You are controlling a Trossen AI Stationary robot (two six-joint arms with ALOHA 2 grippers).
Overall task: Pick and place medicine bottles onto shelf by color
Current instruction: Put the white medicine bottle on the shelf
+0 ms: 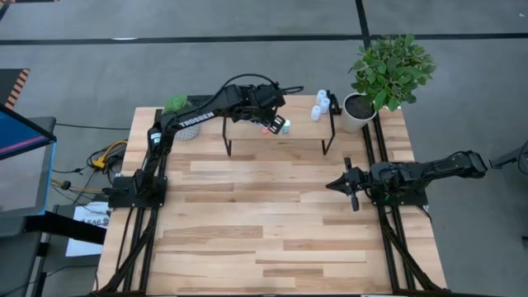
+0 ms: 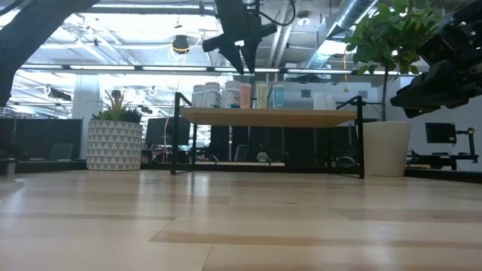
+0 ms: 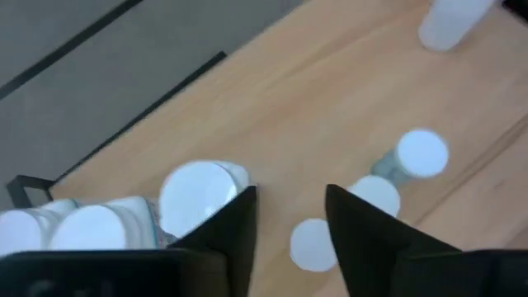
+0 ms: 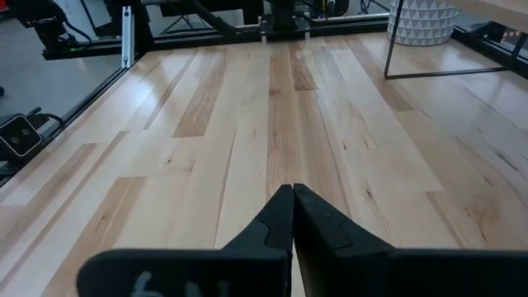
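Above the shelf (image 1: pixel 280 142), toward its left-centre, the left gripper (image 1: pixel 274 106) hangs over the bottles. Its jaws are parted with nothing between them; through the gap the left wrist view shows only bare shelf wood and white caps beneath. Since the gripper sits clear above the row in the low view, it reads as either having just let go of a bottle or lining up over the group; which of the 2 cannot be told.

The medicine bottles all appear to be on the shelf. A cluster of larger white bottles (image 2: pixel 215 95) stands at the left, caps touching or nearly so, with an orange-bodied one (image 2: pixel 245 95), a yellowish one (image 2: pixel 262 95) and a blue-green one (image 2: pixel 278 95) just beside them in the same line. Grouping like with like is what the colour sorting calls for, and the tight packing leaves room along the rest of the board. A separate set of 3 pale bottles (image 1: pixel 320 105) stands near the shelf's right end, well apart from the main row, presumably kept as its own colour group.

The right gripper (image 1: pixel 340 186) waits low over the bare worktop (image 1: pixel 272 223) on the right side, jaws pressed together and holding nothing. It is parked well clear of the shelf, so it does not crowd the left arm's reach.

No bottles show on the worktop, so the sorting looks close to finished.
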